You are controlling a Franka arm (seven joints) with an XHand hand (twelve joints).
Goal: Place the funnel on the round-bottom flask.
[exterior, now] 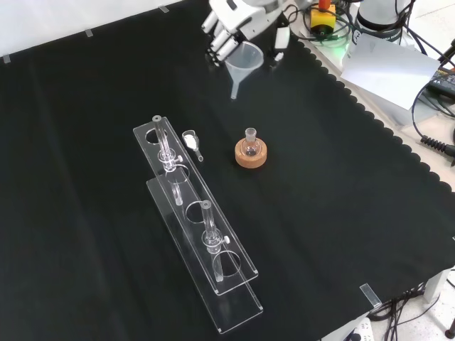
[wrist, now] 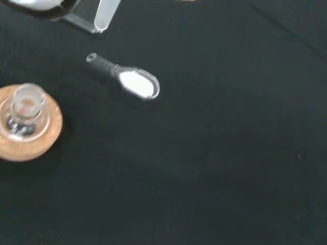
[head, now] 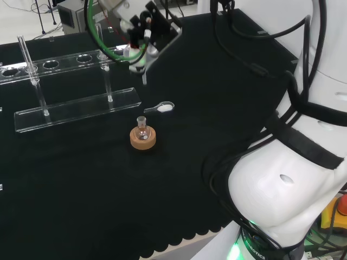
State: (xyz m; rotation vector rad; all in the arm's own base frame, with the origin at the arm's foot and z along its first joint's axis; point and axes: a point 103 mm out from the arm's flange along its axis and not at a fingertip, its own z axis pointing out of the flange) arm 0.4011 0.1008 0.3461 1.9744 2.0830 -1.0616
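While the robot hand gripped the funnel aloft, well apart from the round-bottom flask on its cork ring, we were mid-carry; next, stem over neck, then lower.

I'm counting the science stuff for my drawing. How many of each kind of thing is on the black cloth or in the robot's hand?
Funnel, held in the hand: 1
Round-bottom flask: 1
Cork ring: 1
Spoon with white powder: 1
Clear rack: 1
Glass tubes in the rack: 2
Total: 7
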